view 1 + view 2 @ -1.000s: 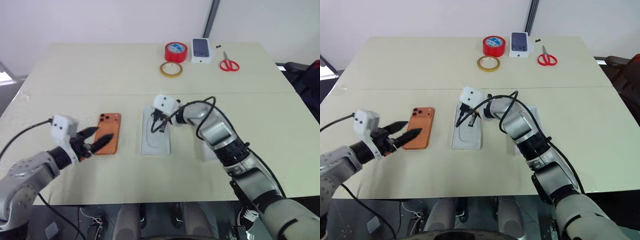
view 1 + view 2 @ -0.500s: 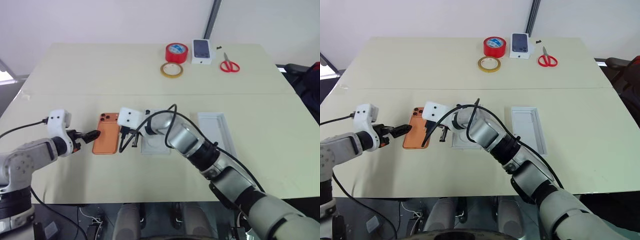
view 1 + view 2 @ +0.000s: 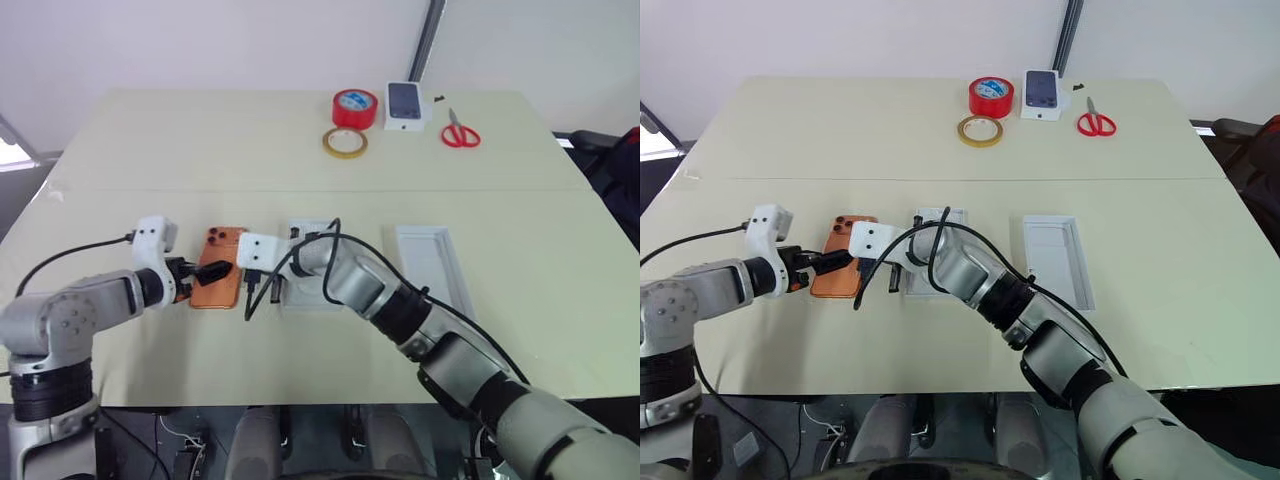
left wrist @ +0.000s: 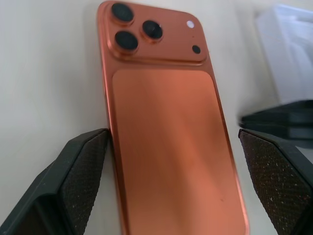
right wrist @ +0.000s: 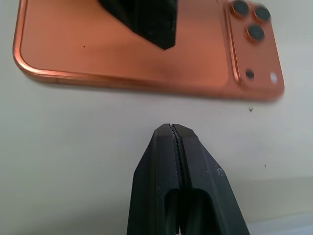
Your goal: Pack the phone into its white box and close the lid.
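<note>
The orange phone (image 3: 221, 279) lies face down on the table, camera bump at its far end. My left gripper (image 4: 171, 147) is open, with one finger (image 4: 73, 181) on each side of the phone's middle. My right gripper (image 5: 172, 129) is shut and empty, its tip low over the table just beside the phone's right edge. The white box (image 3: 305, 292) lies just right of the phone, largely covered by my right arm. The white lid (image 3: 432, 265) lies rim up further right.
At the table's far side are a red tape roll (image 3: 353, 106), a tan tape ring (image 3: 344, 142), a small white box printed with a dark phone (image 3: 405, 103) and red scissors (image 3: 460, 132). The table's front edge is close behind both arms.
My right gripper swung left from over the white box to the phone's right edge and sank. My left gripper moved forward and down until it straddled the phone's middle.
</note>
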Available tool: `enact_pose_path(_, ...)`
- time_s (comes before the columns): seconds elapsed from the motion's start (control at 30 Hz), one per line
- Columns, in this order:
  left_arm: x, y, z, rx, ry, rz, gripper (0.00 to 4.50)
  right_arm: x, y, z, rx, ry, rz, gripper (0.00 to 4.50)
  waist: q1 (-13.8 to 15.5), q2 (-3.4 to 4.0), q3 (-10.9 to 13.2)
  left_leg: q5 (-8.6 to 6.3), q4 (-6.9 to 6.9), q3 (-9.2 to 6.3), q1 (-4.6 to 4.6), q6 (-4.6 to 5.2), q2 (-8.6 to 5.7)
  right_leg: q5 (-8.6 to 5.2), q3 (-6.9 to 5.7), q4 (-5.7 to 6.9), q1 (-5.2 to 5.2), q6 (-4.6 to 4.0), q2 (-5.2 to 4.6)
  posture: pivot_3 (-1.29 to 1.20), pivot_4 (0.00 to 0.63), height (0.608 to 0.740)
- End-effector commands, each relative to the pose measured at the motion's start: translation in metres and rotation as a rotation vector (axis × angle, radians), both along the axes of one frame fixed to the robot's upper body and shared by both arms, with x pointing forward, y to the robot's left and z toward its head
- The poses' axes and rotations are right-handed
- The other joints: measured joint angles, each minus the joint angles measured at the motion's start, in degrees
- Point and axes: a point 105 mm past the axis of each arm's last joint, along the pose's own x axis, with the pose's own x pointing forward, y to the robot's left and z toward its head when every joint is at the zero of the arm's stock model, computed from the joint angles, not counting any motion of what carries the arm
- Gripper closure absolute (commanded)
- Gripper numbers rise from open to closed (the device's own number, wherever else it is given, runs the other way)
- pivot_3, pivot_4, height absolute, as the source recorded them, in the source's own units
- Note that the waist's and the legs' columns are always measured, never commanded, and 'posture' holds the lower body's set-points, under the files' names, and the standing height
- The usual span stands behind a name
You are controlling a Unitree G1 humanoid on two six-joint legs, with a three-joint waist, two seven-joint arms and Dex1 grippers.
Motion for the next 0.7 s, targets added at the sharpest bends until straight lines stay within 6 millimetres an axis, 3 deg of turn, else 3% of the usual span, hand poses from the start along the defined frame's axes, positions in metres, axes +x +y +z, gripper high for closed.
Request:
enact_pose_path(0.03, -0.018, -0.044, -0.010, -0.104, 0.081, -0.155, 0.04, -0.005, -0.004, 0.013, 0.017, -0.056, 0.050, 4.50, 0.16, 0.00, -0.01, -0.01, 0.00, -0.03, 0.00, 0.02, -0.04, -0.02, -0.03, 0.00, 0.02, 0.03, -0.08, 0.00, 0.150, 0.740)
enact_pose_path(0.23, -0.021, -0.060, -0.009, -0.187, 0.087, -0.162, 0.04, -0.007, -0.013, 0.012, 0.007, -0.066, 0.056, 4.50, 0.07, -0.01, -0.05, -0.03, 0.07, -0.07, 0.03, 0.13, -0.15, -0.04, -0.05, 0.00, 0.13, 0.06, -0.19, 0.00, 0.150, 0.740)
enact_pose_path(0.7, -0.009, -0.060, -0.003, -0.379, 0.089, -0.067, 0.04, -0.010, -0.015, 0.006, 0.006, -0.055, 0.053, 4.50, 0.07, -0.02, -0.06, -0.04, 0.11, -0.14, 0.05, 0.16, -0.16, -0.05, -0.09, -0.01, 0.20, 0.06, -0.19, 0.00, 0.150, 0.740)
